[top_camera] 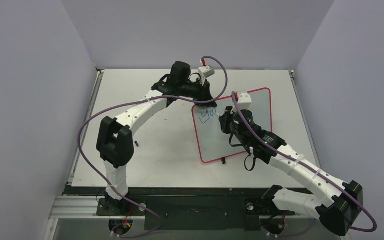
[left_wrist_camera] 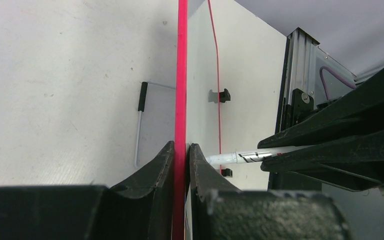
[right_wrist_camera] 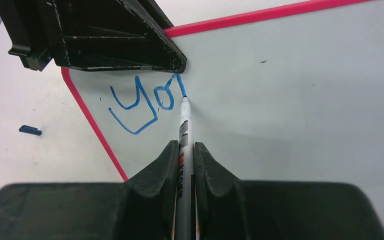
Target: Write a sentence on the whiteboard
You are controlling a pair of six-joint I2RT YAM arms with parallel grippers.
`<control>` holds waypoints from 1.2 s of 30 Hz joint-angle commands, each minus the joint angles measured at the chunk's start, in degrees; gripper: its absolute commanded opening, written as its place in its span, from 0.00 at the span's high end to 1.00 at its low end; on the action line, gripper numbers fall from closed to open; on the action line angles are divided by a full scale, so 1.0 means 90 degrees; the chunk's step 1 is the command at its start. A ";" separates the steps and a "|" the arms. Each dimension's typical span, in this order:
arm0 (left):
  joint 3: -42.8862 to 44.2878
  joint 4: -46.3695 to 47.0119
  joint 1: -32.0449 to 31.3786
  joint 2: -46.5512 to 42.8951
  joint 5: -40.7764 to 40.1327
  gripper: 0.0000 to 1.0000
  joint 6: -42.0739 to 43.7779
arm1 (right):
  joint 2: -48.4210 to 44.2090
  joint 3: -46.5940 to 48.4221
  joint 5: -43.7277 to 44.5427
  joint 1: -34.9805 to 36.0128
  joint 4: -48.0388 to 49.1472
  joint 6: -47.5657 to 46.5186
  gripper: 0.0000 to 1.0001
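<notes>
Your left gripper clamped the whiteboard by its edge, steadying it for writing; your right gripper clenched the pen, its tip just ahead touching the unfinished sentence.

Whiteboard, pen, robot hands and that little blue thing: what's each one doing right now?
whiteboard: mostly blank, edge pinched by the left hand.
sentence: barely started, blue "Yo" plus one stroke.
pen: uncapped, tip touching the board at the end of the lettering.
left hand: shut on the whiteboard's red frame.
right hand: shut on the pen.
small blue piece: lying on the table beside the board, maybe the pen's cap.
</notes>
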 commanded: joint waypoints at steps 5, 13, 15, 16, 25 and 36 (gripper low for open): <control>0.0083 -0.0397 -0.0252 -0.0224 0.0149 1.00 0.0420 | -0.0203 -0.0210 0.0065 -0.0046 -0.0064 0.0121 1.00; 0.0119 -0.0399 -0.0255 -0.0235 0.0164 1.00 0.0418 | -0.0207 -0.0078 0.0407 -0.0096 -0.0195 0.0075 1.00; 0.0115 -0.0408 -0.0253 -0.0235 0.0167 1.00 0.0418 | -0.0134 0.0035 0.0474 -0.0125 -0.0204 0.0033 1.00; 0.0108 -0.0404 -0.0255 -0.0241 0.0163 1.00 0.0421 | -0.0107 0.0112 0.0510 -0.0137 -0.0206 0.0008 1.00; 0.0067 -0.0413 -0.0259 -0.0273 0.0166 1.00 0.0442 | 0.0294 0.0609 0.0581 -0.0243 -0.0218 -0.0125 1.00; 0.0066 -0.0419 -0.0285 -0.0250 0.0145 1.00 0.0452 | 0.0485 0.0826 0.0531 -0.0278 -0.0196 -0.0179 1.00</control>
